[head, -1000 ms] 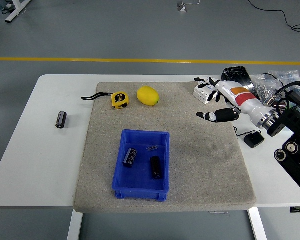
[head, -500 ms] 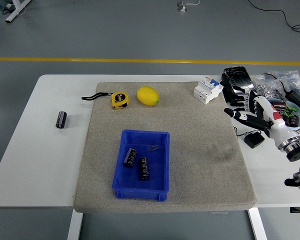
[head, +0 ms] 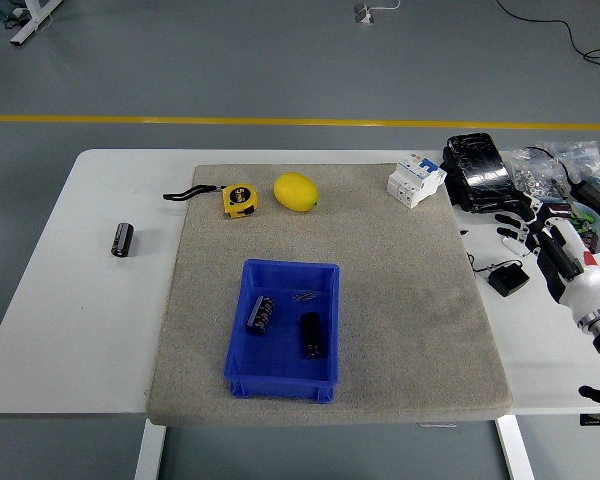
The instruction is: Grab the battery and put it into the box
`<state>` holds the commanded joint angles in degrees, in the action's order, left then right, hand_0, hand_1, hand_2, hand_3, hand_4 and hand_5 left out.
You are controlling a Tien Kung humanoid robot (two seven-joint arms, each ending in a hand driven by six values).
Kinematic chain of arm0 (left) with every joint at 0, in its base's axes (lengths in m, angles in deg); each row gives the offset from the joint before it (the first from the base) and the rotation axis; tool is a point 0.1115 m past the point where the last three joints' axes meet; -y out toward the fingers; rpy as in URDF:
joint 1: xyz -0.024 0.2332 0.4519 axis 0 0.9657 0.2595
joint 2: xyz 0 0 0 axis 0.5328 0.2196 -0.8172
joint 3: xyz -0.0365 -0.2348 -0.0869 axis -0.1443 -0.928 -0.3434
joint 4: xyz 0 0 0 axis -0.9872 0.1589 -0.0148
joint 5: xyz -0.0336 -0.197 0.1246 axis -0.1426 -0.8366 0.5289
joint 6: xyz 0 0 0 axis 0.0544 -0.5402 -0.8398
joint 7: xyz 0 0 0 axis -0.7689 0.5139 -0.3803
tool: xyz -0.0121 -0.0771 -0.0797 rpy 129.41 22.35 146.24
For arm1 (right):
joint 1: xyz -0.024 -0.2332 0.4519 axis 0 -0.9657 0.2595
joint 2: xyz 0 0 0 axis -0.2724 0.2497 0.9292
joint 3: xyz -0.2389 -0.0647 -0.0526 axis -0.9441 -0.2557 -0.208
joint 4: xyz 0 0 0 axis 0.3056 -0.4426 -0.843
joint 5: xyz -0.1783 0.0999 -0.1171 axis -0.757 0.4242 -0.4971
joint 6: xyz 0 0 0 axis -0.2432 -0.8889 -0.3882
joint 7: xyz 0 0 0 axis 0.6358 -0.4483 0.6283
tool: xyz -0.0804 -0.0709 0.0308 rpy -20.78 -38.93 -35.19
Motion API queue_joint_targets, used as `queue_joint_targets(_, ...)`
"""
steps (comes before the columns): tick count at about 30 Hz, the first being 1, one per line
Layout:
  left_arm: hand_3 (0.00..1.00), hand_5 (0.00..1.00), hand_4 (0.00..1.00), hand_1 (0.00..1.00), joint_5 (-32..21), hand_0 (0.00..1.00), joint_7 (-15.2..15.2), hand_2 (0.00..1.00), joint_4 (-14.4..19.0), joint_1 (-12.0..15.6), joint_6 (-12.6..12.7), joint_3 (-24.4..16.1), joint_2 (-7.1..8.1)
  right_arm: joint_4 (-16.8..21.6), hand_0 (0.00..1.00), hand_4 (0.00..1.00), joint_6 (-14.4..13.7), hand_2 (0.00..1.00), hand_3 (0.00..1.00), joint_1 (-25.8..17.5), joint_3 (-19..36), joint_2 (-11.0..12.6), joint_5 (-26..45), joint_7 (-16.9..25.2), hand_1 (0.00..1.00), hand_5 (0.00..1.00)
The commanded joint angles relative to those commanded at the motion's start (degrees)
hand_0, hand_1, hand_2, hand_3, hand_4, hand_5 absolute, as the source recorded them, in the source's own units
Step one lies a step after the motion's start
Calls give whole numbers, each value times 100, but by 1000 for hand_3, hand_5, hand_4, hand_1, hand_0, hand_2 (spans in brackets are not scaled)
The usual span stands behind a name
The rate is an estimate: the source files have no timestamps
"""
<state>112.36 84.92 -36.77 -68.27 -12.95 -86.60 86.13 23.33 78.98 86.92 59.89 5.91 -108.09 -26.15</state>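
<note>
A blue box (head: 284, 330) sits on the grey mat (head: 380, 300) near its front. Two black batteries lie inside it, one at the left (head: 261, 313) and one at the right (head: 310, 334). A third black battery (head: 123, 239) lies on the white table at the far left, off the mat. My right hand (head: 535, 228) is at the table's right edge, fingers spread and empty, far from the box. My left arm is out of view.
A yellow tape measure (head: 239, 198) and a lemon (head: 295, 191) lie at the mat's back. A white circuit breaker (head: 416, 179), a black device (head: 482, 165), bags of small parts (head: 555, 172) and a black adapter (head: 507, 279) crowd the right side.
My right hand has pulled back from over the mat's right part to the table's right edge. The right battery in the box has rolled to and fro.
</note>
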Motion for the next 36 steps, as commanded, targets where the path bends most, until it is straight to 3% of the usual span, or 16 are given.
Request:
queue_joint_targets(17, 624, 631, 662, 674, 224, 724, 73, 705, 27, 17, -50, -85, 24, 75, 856, 998, -55, 866, 913, -365, 224, -429, -77, 100, 834, 945)
queue_joint_targets(36, 623, 631, 661, 681, 488, 725, 145, 706, 43, -86, -90, -193, 61, 2, 859, 998, -88, 865, 910, -364, 290, -420, -39, 154, 831, 970)
